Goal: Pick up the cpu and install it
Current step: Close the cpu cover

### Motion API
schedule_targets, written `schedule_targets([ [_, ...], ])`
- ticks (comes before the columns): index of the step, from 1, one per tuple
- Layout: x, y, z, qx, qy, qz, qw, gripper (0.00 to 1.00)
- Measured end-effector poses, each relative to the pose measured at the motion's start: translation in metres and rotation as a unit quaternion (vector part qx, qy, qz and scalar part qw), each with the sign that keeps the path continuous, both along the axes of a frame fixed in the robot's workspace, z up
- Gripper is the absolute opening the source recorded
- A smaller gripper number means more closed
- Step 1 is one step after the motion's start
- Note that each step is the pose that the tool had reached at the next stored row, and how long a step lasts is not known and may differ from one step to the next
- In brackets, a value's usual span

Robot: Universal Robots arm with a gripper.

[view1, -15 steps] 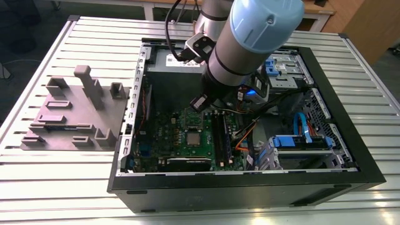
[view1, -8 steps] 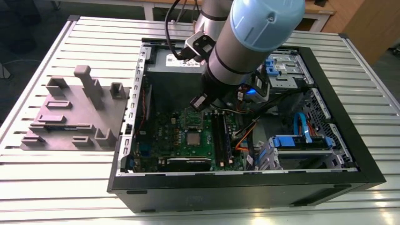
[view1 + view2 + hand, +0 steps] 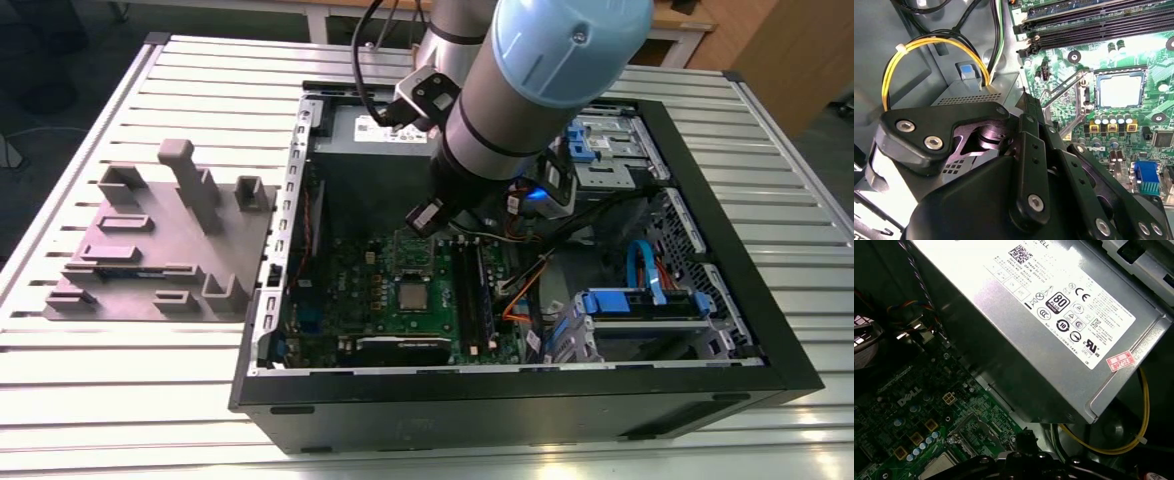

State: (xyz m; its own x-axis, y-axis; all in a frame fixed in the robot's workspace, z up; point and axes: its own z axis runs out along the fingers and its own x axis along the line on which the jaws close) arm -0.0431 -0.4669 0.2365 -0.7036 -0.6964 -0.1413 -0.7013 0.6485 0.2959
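1. While the arm hangs over the open PC case [image 3: 694, 385], the case's black front wall sits nearest in the exterior view, on the slatted metal worktop [image 3: 801, 200].
2. Green motherboard [image 3: 387, 300] lies flat inside the case, toward the exterior view's left.
3. cpu [image 3: 415, 295] sits in the board's socket, silver top up; in the second wrist view the cpu [image 3: 1120, 91] lies inside the square frame with the metal lever [image 3: 1064, 87] beside it.
4. tool [image 3: 461, 232] hovers above the board, just beyond the cpu, apart from it; its fingers are fully shut, nothing seen held.
5. Grey power supply [image 3: 1054, 330] lies farther back.
6. Grey block tray [image 3: 160, 250] stands on the worktop outside the case, at the exterior view's left.
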Motion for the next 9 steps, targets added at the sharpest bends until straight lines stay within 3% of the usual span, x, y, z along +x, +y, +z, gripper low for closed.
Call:
schedule_targets([
  [9,-0.0001,-0.0023,0.0008,-0.0001,0.0000,0.000,1.00000,0.11],
])
